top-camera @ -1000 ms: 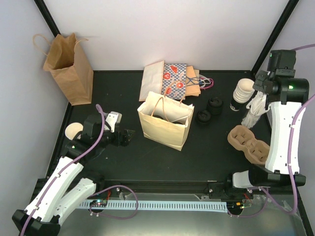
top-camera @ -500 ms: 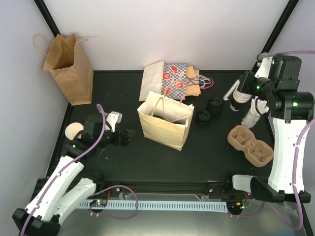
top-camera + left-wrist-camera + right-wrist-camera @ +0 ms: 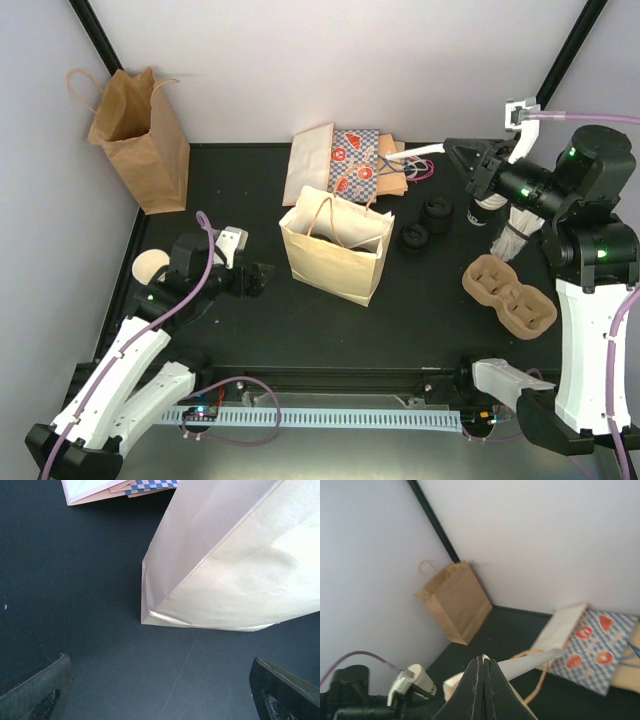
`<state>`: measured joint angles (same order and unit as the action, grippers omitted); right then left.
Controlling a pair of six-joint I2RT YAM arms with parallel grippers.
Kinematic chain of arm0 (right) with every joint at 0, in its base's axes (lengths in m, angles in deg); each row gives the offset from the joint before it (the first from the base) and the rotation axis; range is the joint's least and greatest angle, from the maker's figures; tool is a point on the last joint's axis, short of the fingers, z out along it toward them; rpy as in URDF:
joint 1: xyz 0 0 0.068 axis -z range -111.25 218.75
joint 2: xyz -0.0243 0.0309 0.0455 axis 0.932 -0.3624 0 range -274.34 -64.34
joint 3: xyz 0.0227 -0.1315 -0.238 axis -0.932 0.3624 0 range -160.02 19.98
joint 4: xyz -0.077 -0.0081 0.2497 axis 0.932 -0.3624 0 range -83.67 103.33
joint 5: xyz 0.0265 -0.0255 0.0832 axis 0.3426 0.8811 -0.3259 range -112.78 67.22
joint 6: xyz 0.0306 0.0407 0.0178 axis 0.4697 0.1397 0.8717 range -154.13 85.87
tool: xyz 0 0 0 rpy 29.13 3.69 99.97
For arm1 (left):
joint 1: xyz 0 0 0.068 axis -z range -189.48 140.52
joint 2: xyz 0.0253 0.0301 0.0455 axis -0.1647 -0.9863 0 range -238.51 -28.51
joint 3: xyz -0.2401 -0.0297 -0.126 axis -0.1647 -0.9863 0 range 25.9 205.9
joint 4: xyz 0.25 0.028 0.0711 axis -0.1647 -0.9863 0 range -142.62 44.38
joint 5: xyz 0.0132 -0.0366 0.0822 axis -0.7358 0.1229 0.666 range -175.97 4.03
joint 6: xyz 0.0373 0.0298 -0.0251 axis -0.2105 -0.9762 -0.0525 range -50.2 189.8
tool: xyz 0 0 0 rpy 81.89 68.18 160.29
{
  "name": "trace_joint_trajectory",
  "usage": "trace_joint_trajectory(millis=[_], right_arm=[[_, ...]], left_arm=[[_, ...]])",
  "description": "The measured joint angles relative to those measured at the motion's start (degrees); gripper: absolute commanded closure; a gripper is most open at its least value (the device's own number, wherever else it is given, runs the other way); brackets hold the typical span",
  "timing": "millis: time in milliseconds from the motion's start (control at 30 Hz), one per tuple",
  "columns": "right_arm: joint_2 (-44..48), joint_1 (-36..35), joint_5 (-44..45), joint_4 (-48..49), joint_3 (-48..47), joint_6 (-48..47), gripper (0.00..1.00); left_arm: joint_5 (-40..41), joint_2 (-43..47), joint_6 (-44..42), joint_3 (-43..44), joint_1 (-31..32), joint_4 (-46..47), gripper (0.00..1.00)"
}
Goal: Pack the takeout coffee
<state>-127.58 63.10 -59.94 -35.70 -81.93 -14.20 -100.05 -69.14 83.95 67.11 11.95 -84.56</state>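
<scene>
The paper cups (image 3: pixel 487 206), stacked and partly hidden by the right arm near the far right corner of the table (image 3: pixel 250 200), should be light, thin and easily crushed; hold one softly below the rolled rim. The right gripper (image 3: pixel 455 150) pinches a thin white stick (image 3: pixel 420 152), perhaps a stirrer; the left gripper (image 3: pixel 258 279) stands wide apart. No writing is readable.

tall bag (image 3: pixel 135 140): upper left corner
open bag (image 3: pixel 335 245): centre, flat bags (image 3: pixel 350 160) behind it
lids (image 3: pixel 425 225): right of open bag
cup carrier (image 3: pixel 507 293): right side
cup (image 3: pixel 150 266): left edge
</scene>
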Motion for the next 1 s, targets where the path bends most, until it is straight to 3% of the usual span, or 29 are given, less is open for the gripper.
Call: trace_joint_trajectory(millis=[467,1000], right_arm=[[0.9,-9.6,-9.4,11.5,1.2,2.4,0.99],[4.8,-14.3,-9.0,14.2,12.1,2.9,0.99]], left_arm=[[0.6,0.0,0.0,0.0,0.0,0.0,0.01],[1.0,0.0,0.0,0.0,0.0,0.0,0.01]])
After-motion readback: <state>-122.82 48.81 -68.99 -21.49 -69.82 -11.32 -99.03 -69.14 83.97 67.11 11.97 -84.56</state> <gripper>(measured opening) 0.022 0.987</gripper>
